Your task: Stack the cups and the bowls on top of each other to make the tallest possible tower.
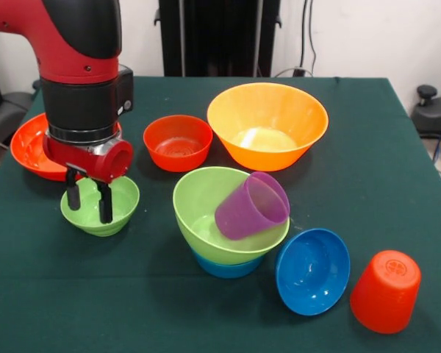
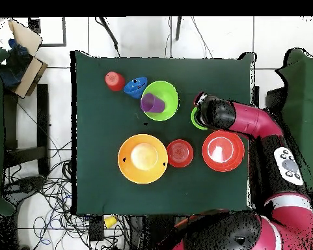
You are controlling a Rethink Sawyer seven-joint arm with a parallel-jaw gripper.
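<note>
From the front, the large light green bowl serves as landmark: it sits nested on a light blue bowl, of which only a sliver of the underside shows beneath it. A purple cup lies tipped on its side inside the green bowl, its mouth turned up and outward over the rim. Just beside this stack, toward the picture's right, a dark blue bowl rests tilted on its edge, and beyond it an orange-red cup stands upside down. Behind the green bowl are a medium red-orange bowl and the large yellow-orange bowl. On the other side of the landmark sits a small light green bowl; the gripper hangs above it, its two black fingers spread apart with nothing between them (one by the bowl's rim, one over its hollow). A large red-orange bowl is mostly hidden behind the arm.

From overhead, the large light green bowl again holds the purple cup. The small light green bowl shows only as a crescent, since the arm covers it and the gripper, so the fingers probably cannot be judged here. The light blue bowl is hidden.
</note>
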